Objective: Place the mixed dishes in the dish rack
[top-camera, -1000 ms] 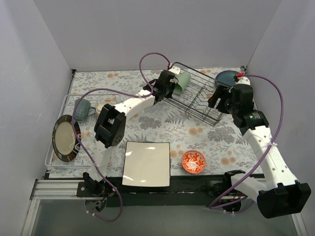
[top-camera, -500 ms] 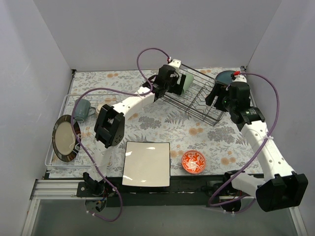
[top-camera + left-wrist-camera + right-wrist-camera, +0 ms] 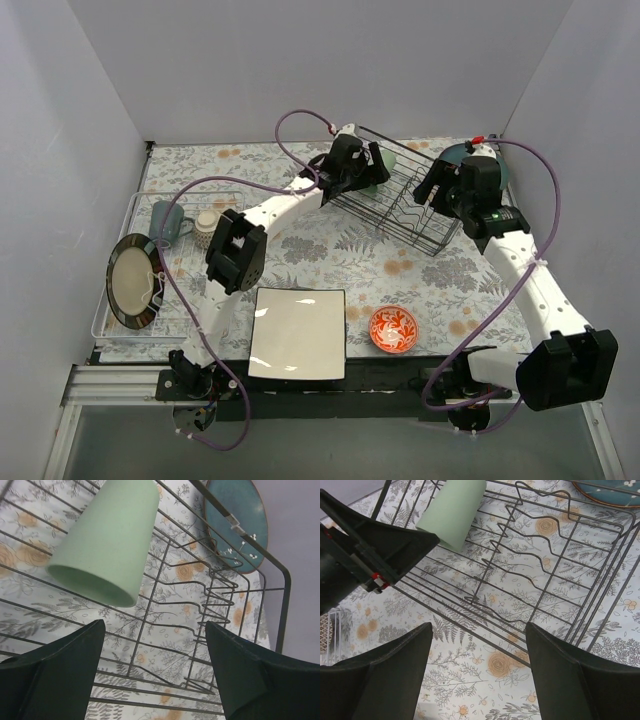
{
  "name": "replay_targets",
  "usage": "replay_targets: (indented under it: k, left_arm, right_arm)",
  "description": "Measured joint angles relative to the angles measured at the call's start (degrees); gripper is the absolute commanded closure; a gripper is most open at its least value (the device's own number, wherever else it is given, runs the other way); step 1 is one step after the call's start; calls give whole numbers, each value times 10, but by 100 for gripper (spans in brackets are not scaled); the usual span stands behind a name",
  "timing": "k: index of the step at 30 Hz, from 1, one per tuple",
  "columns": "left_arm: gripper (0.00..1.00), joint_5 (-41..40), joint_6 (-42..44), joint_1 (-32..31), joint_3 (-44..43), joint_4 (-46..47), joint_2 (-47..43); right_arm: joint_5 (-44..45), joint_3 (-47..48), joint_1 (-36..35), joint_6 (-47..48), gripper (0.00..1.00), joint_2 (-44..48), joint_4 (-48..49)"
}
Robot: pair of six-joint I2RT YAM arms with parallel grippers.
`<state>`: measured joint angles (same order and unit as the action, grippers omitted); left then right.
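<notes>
Since a second ago the left claw (image 3: 155,625) has let go of the pale green cup (image 3: 107,540). It now stands spread just short of the cup, pinching nothing. The cup lies on its side on the wires at the far left end of the dish rack (image 3: 405,205), so I judge one dish loaded.

Well to the left of the rack, a pale wire tray (image 3: 112,325) holds a mug (image 3: 167,220) and a dark-rimmed plate (image 3: 135,282).

The large white square plate (image 3: 298,333) lies flat on the desk (image 3: 300,250), in front of the rack and to its left, well apart from it. The small red-orange bowl (image 3: 393,329) sits in front of the rack, also well apart.

The right claw (image 3: 479,626) hangs over the rack's right end, spread and empty.

A round teal plate (image 3: 235,525) with a flower motif rests just beyond the rack's far right corner, outside the wires. The upright plate slots stand empty, so most of the loading seems left to do.
</notes>
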<state>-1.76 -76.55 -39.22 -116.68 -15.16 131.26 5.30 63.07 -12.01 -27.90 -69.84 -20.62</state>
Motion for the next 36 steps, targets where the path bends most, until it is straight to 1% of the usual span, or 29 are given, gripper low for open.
replay_targets:
  k: [5, 9, 12, 15, 16, 19, 20, 23, 25, 30, 33, 36]
  left_arm:
    - [26, 5, -70, 0, -3, 15, 29]
    - [37, 2, -100, 0, -4, 35, 46]
    - [42, 1, -118, 1, -4, 55, 63]
    - [49, -4, -131, 1, -3, 68, 80]
    - [55, -7, -134, 1, -1, 72, 82]
    - [64, -16, -143, 1, 1, 84, 83]
    - [70, -20, -144, 1, 1, 92, 83]
    - [78, -27, -149, 1, 11, 119, 82]
    - [79, -30, -148, 1, 21, 133, 82]
    - [100, -34, -147, 1, 32, 159, 82]
    - [100, -35, -146, 2, 37, 173, 80]
    - [100, -35, -137, 3, 70, 188, 64]
  right_arm:
    - [7, 0, 0, -2, 18, 17, 0]
    - [10, 0, 0, -2, 18, 24, 0]
    - [13, 0, 0, -2, 18, 24, 0]
    - [17, 0, 0, -2, 18, 24, 0]
    - [17, 0, 1, -2, 18, 24, 0]
    - [19, 0, 2, -4, 18, 24, 0]
    - [18, 0, 3, -5, 19, 24, 0]
    - [17, 0, 4, -8, 19, 23, 3]
    - [14, 0, 4, -10, 18, 20, 8]
    - [-2, 3, 6, -13, 18, 1, 15]
    - [-12, 12, 9, -13, 15, -15, 16]
    - [-27, 20, 15, -12, 10, -23, 20]
